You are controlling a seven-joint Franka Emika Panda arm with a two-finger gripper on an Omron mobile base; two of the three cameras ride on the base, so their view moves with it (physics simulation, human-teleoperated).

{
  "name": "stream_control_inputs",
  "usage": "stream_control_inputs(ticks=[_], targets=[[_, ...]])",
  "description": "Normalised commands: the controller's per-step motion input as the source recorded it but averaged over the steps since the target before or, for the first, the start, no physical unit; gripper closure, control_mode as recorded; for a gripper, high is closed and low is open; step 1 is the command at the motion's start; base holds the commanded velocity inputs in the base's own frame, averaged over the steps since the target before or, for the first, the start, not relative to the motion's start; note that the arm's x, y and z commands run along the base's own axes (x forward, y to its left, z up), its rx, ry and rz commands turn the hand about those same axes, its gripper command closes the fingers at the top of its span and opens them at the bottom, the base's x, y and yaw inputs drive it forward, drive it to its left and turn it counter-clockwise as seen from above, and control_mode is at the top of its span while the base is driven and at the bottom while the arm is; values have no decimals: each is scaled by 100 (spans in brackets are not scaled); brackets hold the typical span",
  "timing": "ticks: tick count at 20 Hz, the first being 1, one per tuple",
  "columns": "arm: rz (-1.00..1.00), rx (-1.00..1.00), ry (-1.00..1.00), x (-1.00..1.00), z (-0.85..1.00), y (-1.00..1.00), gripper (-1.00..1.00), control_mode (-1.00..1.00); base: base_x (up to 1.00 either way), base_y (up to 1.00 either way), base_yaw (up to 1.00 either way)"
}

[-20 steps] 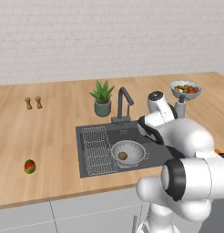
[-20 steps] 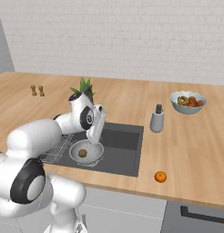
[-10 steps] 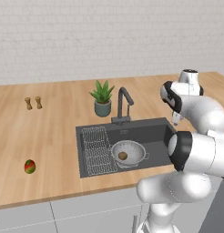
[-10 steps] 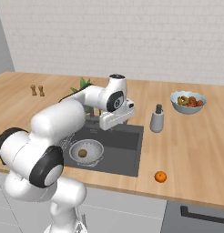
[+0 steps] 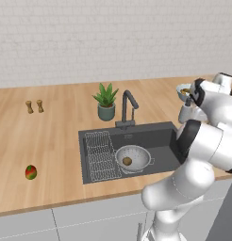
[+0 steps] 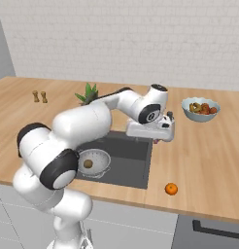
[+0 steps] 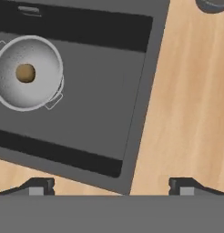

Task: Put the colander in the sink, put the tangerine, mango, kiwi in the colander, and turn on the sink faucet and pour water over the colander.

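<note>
The silvery colander [image 5: 135, 159] [image 6: 93, 163] [image 7: 28, 73] stands in the dark sink [image 5: 160, 141] [image 6: 131, 165] [image 7: 100, 82], right of the wire rack, with the brown kiwi [image 5: 127, 161] [image 6: 88, 164] [image 7: 25, 73] inside it. On the counter far left of the sink lies the mango [image 5: 30, 172]. The tangerine [image 6: 171, 188] rests near the counter's front edge, right of the sink. Behind the basin rises the faucet [image 5: 128, 106], and no water runs from it. My gripper [image 6: 156, 140] [image 7: 111, 189] hangs open and empty above the sink's right rim.
A pale fruit bowl [image 5: 183, 89] [image 6: 201, 109] sits at the back right. The potted plant [image 5: 106, 101] [image 6: 88, 93] stands left of the faucet, and two shakers [image 5: 34, 106] [image 6: 40, 96] stand further left. Bare wooden counter [image 7: 186, 100] stretches right of the sink.
The arm has risen from just above the colander and swung right, to the sink's right rim. The kiwi stays in the colander. The jaws have stayed open.
</note>
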Motion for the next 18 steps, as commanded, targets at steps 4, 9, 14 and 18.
stream_control_inputs(ticks=[4, 9, 14, 18], targets=[[-62, 0, 2, -44, -26, -58, -100, -100, 0, 0, 0], [-44, 0, 0, -59, -29, -44, -100, -100, 0, 0, 0], [-36, 0, 0, -43, -22, -44, -100, -100, 0, 0, 0], [-31, 0, 1, -25, -28, -38, -100, -100, 0, 0, 0]])
